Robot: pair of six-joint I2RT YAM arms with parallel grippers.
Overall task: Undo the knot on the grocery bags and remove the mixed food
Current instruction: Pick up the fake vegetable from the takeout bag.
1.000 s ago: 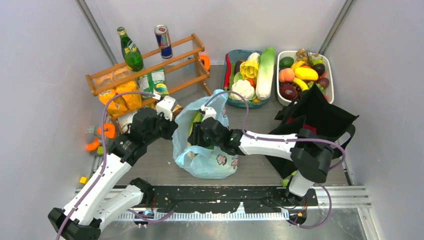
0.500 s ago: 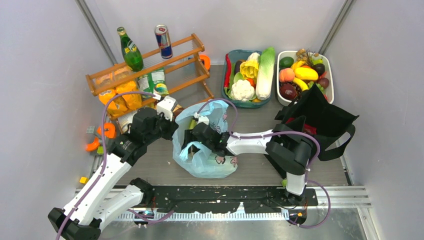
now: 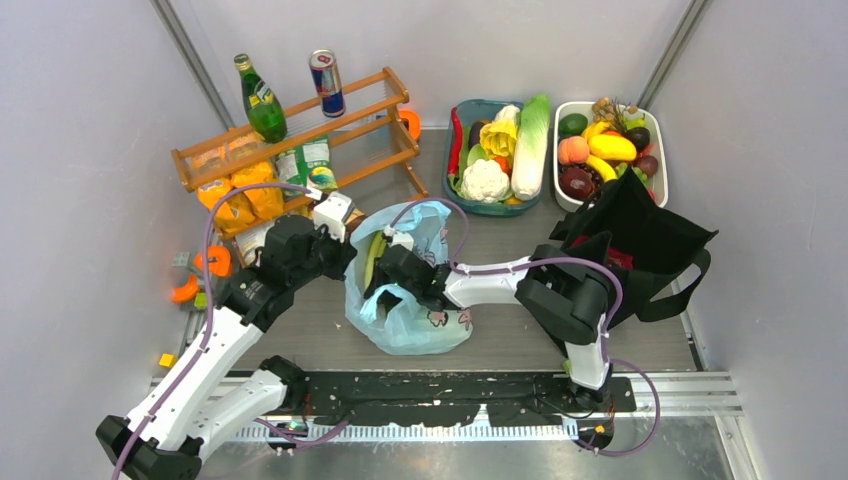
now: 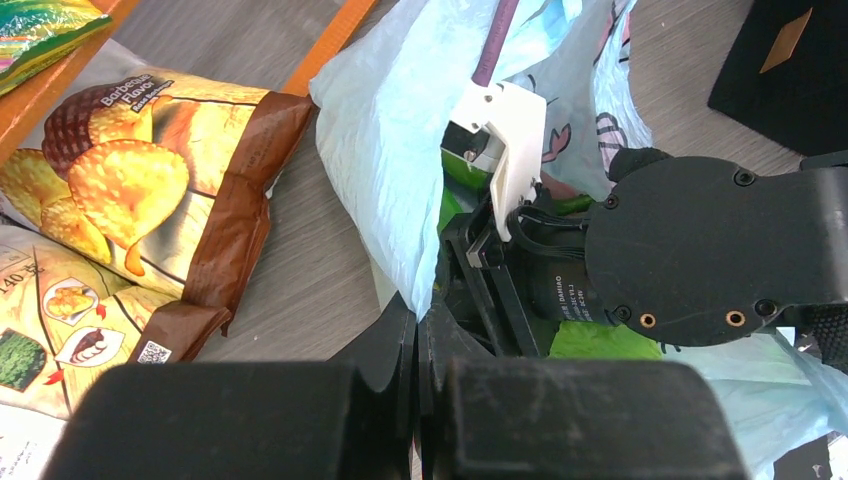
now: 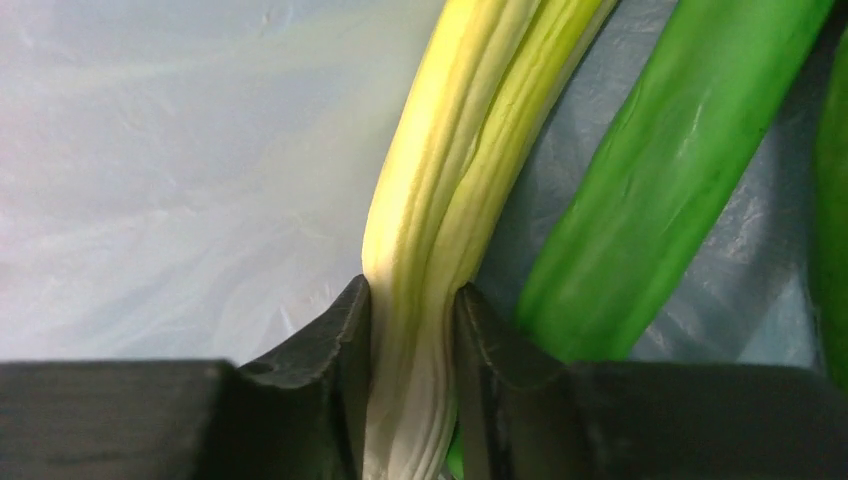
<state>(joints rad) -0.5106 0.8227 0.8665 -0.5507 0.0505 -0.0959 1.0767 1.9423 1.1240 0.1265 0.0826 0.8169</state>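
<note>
We log a grey worktop (image 3: pixel 320 340) boxed by pale walls | two bags: black bag (image 3: pixel 650 235) right, blue bag (image 3: pixel 420 330) centre | one rack (image 3: pixel 290 120), teal tray (image 3: pixel 470 207) and white tray (image 3: pixel 662 150) at the back | left tool (image 4: pixel 415 335) pinches the blue bag's rim | right tool (image 5: pixel 412 300) inside it, clamped on one leek (image 5: pixel 470 150)

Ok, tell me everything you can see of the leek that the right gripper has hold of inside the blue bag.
The leek is a long stalk ribbed lengthwise, white at the gripped end and shading to pale yellow-green further up. It looks like soft moulded plastic. It lies slanted inside the light-blue bag, with the thin film behind it. The right gripper is shut on its white end, one black finger on each side. A smooth green piece runs alongside it, close or touching. Both its ends are out of view.
</note>
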